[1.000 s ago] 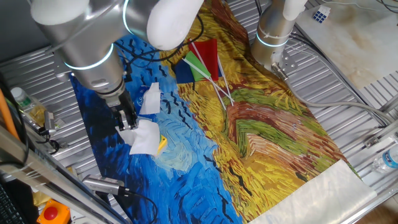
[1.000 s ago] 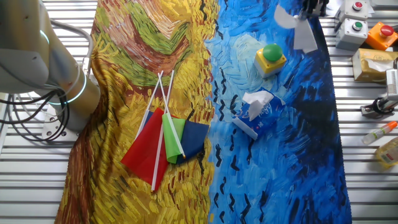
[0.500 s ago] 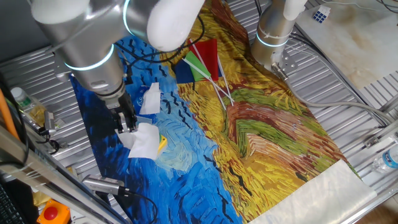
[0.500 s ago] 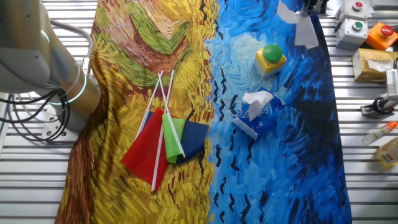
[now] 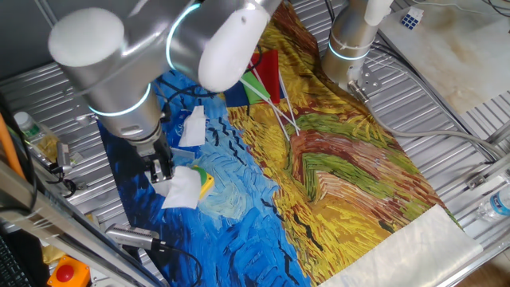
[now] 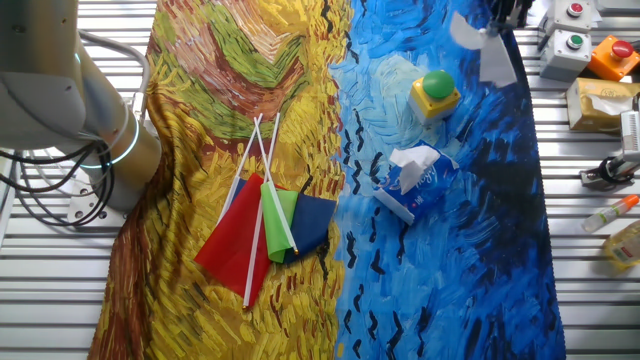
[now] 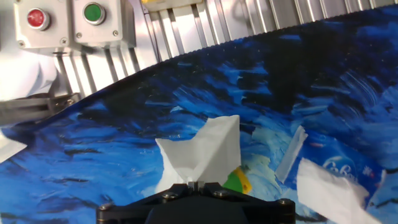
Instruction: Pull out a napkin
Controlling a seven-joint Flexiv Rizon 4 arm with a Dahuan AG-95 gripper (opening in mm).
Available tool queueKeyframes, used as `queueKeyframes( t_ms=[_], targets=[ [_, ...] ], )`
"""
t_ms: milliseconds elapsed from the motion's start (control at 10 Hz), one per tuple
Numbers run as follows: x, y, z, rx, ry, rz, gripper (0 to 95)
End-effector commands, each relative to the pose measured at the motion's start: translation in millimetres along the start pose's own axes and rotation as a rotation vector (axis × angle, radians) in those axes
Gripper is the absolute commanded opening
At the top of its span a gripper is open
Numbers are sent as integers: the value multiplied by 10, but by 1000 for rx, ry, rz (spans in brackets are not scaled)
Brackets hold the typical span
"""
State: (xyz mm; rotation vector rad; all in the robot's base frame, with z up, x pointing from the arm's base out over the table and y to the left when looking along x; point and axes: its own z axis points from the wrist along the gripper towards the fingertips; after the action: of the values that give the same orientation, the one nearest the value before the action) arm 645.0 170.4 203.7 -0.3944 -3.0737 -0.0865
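Note:
My gripper [image 5: 162, 169] is shut on a white napkin [image 5: 182, 188] and holds it above the blue part of the painted cloth. The napkin hangs free from the fingers and partly covers the yellow box with the green button [image 5: 204, 182]. In the other fixed view the napkin [image 6: 482, 48] hangs at the top edge, above the yellow box [image 6: 436, 94]. The hand view shows the napkin [image 7: 202, 151] pinched between the closed jaws at my gripper [image 7: 196, 184]. The blue tissue pack [image 6: 413, 180] lies further back with a white sheet sticking out of it; it also shows in one fixed view [image 5: 191, 127].
Red and green flags with white sticks [image 6: 265, 215] lie on the yellow part of the cloth. Button boxes [image 6: 570, 40] and bottles [image 6: 615, 215] stand on the slatted table beside the cloth. A second arm's base [image 5: 351, 48] stands at the far side.
My gripper has moved a little with the napkin, lower and toward the near edge of the cloth in one fixed view. The napkin stays pinched in the jaws.

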Motion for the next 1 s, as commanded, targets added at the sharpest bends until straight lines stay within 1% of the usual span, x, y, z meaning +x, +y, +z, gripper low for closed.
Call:
queueKeyframes(
  t_ms=[100, 200, 400, 600, 800, 1000],
  targets=[
    [-19, -10, 64, -4, -6, 0, 0],
    [-41, -9, 101, -1, -11, 0, 0],
    [-51, -11, 122, 2, -11, -3, 0],
    [-55, -24, 140, 2, -10, -46, 0],
    [-65, -43, 177, 3, -12, -79, 380],
    [-69, -44, 186, 2, -8, -76, 380]
  ],
)
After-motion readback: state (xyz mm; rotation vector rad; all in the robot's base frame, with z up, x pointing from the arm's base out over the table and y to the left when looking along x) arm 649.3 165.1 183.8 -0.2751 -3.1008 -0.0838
